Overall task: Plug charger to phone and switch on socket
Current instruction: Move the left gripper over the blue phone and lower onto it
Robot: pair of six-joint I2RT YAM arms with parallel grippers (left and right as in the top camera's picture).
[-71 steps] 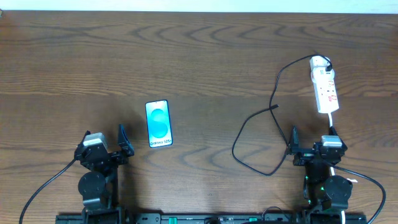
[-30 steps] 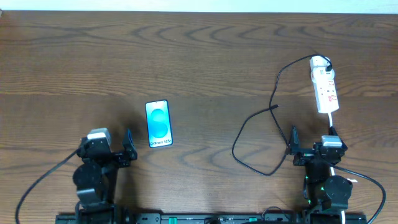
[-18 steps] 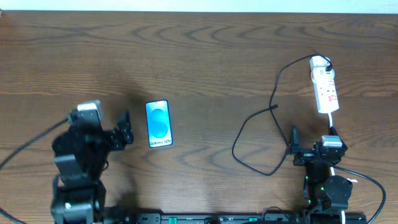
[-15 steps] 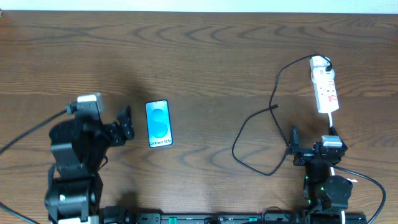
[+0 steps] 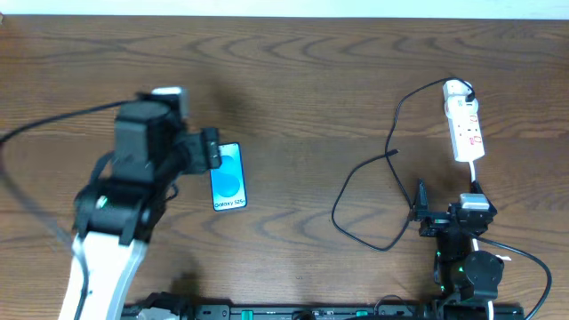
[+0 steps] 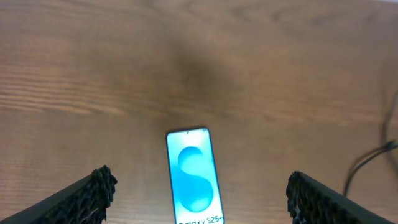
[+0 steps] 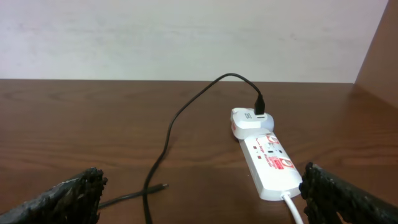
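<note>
The phone (image 5: pixel 228 180) lies flat on the wooden table at centre left, its light blue screen up. It also shows in the left wrist view (image 6: pixel 194 175). My left gripper (image 5: pixel 211 151) is open and empty, hovering at the phone's upper left; in the left wrist view (image 6: pixel 200 190) the phone lies between its fingers. The charger's black cable (image 5: pixel 339 197) loops on the table, its plug tip (image 5: pixel 392 154) free. Its white plug head (image 5: pixel 456 89) sits in the socket (image 5: pixel 465 129). My right gripper (image 5: pixel 447 212) is open and empty, just below the socket; the right wrist view (image 7: pixel 202 186) faces the socket (image 7: pixel 270 160) and the cable (image 7: pixel 168 134).
The socket's white cord (image 5: pixel 474 173) runs down past my right gripper. A pale wall (image 7: pixel 186 37) stands beyond the table's far edge. Bare wood lies between the phone and the cable loop.
My left arm has lifted from the table's front edge and swung forward and right, bringing its gripper over the phone. The right arm, cable and socket have not moved.
</note>
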